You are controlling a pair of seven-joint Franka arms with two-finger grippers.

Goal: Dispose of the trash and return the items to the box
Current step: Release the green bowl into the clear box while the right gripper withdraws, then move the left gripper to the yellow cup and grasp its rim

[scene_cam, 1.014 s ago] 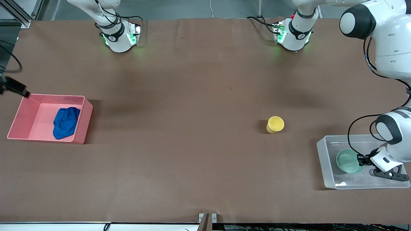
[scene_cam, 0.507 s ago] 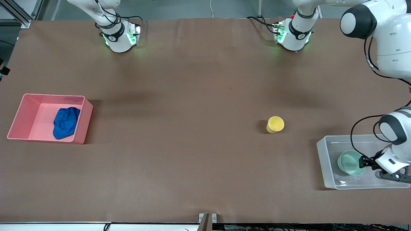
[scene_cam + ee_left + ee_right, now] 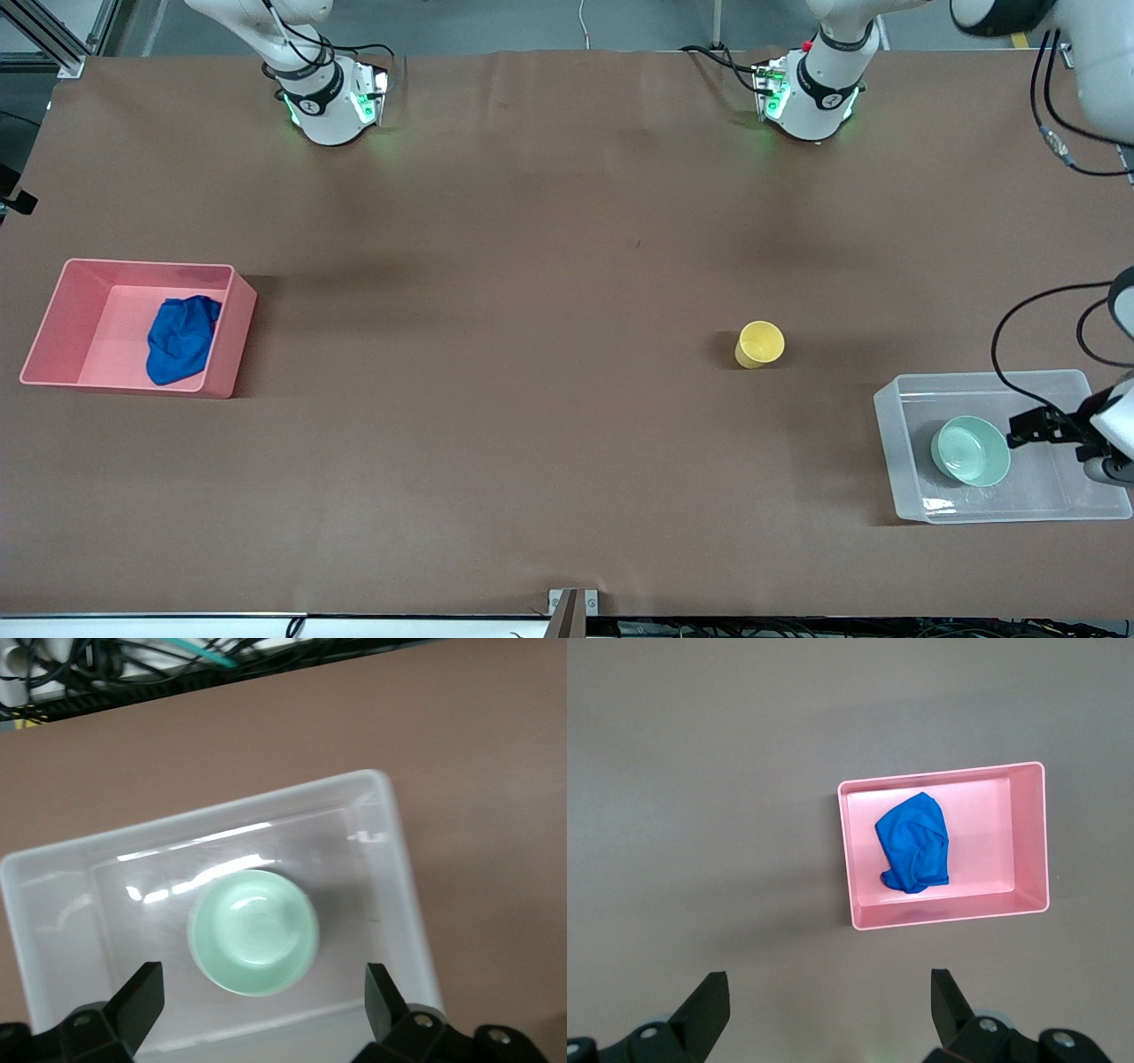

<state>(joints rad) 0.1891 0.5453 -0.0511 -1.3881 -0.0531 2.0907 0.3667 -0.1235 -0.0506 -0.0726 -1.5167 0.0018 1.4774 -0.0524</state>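
The mint-green bowl [image 3: 970, 450] sits upright in the clear box [image 3: 895, 416] at the left arm's end of the table; it also shows in the left wrist view [image 3: 254, 930] inside the box [image 3: 394, 842]. My left gripper [image 3: 1032, 425] [image 3: 263, 1001] is open and empty, raised over the box beside the bowl. The yellow cup [image 3: 759, 344] stands on the table, farther from the front camera than the box. The blue cloth wad [image 3: 181, 338] [image 3: 914, 843] lies in the pink bin [image 3: 230, 341] [image 3: 1032, 842]. My right gripper [image 3: 830, 1005] is open and empty, high over bare table beside the pink bin.
The brown table top [image 3: 532, 399] stretches between the pink bin and the cup. Both arm bases [image 3: 328, 97] [image 3: 811, 93] stand along the edge farthest from the front camera. The box lies close to the table's end.
My left gripper has drawn up and away from the bowl, which stays in the box. My right gripper has risen a little and still hangs over the table beside the pink bin.
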